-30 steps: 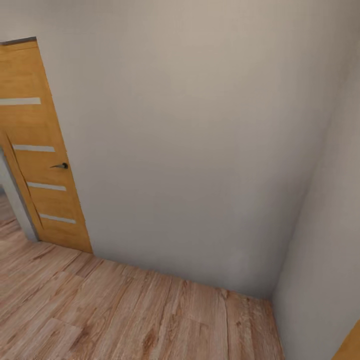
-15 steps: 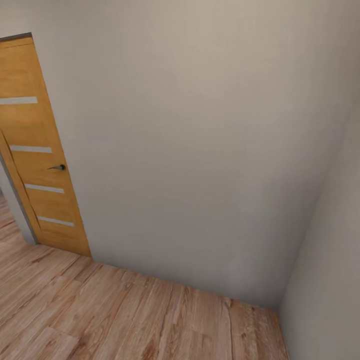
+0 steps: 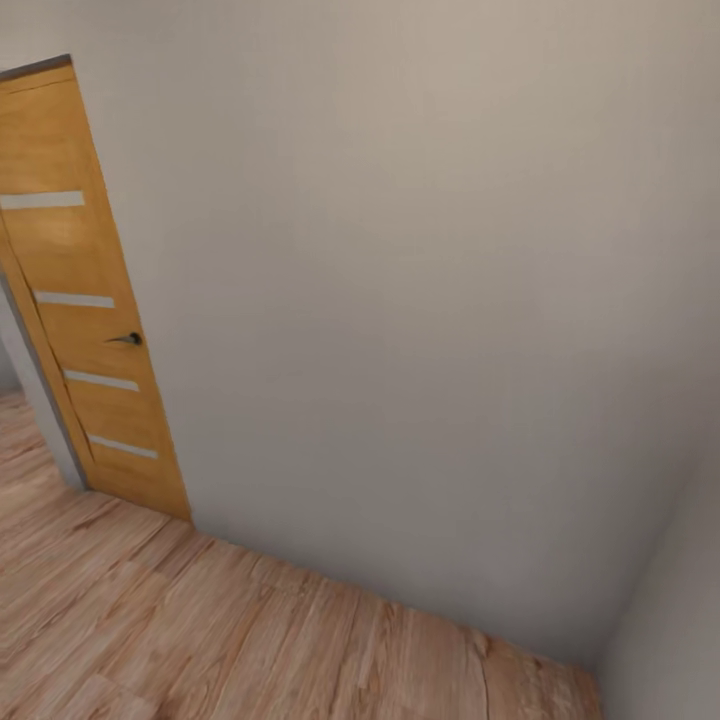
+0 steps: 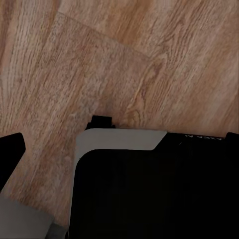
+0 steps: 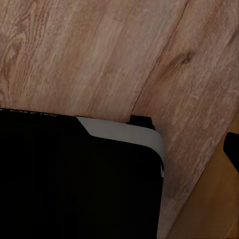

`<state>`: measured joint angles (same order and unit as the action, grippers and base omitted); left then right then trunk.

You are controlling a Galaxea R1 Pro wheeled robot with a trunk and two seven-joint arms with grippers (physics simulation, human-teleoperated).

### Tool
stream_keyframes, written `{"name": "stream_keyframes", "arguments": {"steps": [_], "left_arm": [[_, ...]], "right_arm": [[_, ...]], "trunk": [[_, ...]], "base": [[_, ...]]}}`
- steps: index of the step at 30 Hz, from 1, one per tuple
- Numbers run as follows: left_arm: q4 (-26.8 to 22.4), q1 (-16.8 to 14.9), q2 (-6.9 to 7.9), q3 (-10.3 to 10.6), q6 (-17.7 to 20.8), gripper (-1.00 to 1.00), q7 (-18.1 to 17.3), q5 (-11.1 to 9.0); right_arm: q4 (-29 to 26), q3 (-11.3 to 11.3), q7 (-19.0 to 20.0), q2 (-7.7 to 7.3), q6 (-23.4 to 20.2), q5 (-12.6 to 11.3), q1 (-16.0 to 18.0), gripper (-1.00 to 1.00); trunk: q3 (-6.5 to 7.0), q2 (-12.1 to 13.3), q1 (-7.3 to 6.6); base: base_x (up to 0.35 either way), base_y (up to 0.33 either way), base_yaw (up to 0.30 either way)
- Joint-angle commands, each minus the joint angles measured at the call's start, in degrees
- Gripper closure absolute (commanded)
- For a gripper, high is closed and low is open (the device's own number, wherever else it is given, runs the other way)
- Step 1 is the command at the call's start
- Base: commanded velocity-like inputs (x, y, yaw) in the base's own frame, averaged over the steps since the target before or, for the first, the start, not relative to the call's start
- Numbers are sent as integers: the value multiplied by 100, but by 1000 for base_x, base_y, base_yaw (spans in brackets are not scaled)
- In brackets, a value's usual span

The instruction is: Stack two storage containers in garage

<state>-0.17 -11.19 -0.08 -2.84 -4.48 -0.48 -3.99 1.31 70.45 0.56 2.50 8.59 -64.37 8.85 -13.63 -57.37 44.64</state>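
A light wood plank floor is being shown running up to a plain grey wall and an orange wooden door, with the robot's black base being carried on it.

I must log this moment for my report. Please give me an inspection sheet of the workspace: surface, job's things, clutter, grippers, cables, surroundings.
Surface: light wood plank floor, also under both wrist cameras.
Job's things: nothing seen; no orange-red bins.
Clutter: nothing seen.
Grippers: a dark tip at the picture's edge in the left wrist view and another in the right wrist view, possibly fingertips; open or shut cannot be told.
Cables: nothing seen.
Surroundings: plain grey-white wall straight ahead, meeting a side wall at a corner; orange wooden door with pale horizontal strips and a dark handle, standing closed in its frame; black and grey robot base below the wrist cameras.
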Motion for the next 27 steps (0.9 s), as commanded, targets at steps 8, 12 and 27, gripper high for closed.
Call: {"name": "stream_keyframes", "arguments": {"steps": [8,12,27], "left_arm": [[8,-6,-1,-23,-18,-100,-5,-41],[8,-6,-2,-23,-18,-100,-5,-41],[8,-6,-1,-23,-18,-100,-5,-41]], "right_arm": [[17,48,6,5,20,-40,3,-100],[17,48,6,5,20,-40,3,-100],[18,48,6,5,20,-40,3,-100]], "trunk": [[-7,-4,4],[-7,-4,4],[-7,-4,4]], "base": [[319,0,268],[319,0,268],[319,36,268]]}}
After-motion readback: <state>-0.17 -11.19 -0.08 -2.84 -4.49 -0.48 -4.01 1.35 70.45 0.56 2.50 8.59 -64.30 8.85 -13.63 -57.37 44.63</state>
